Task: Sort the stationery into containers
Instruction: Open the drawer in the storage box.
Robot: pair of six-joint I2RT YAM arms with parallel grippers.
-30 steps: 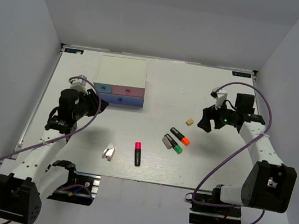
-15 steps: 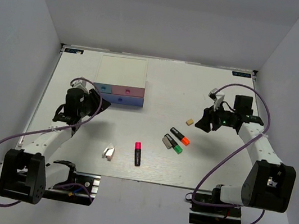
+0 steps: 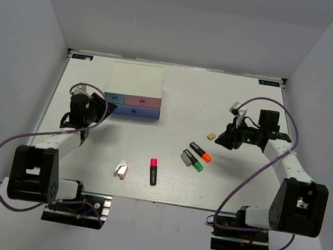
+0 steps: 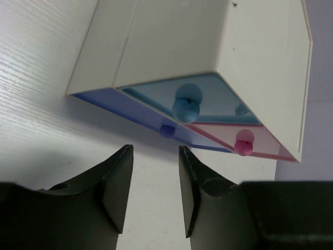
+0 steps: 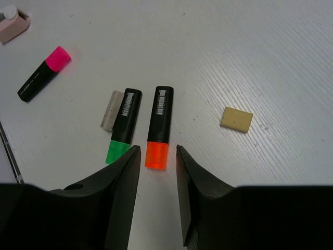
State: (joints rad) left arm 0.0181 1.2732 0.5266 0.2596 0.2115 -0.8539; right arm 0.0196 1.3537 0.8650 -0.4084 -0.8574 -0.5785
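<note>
The white-topped drawer box stands at the far left, with light blue, pink and dark blue fronts, all closed. My left gripper is open and empty, just left of the box; in the left wrist view it faces the dark blue knob. The orange, green and pink-red highlighters lie on the table. The tan block and the white clip piece lie apart. My right gripper is open just right of the tan block.
A small grey-white block lies against the green highlighter. In the top view the pink-red highlighter and the clip piece lie near the front edge. White walls enclose the table on three sides.
My left gripper has moved away from me, up to the left end of the drawer box. My right gripper has shifted slightly left toward the highlighters. Nothing on the table has moved.
</note>
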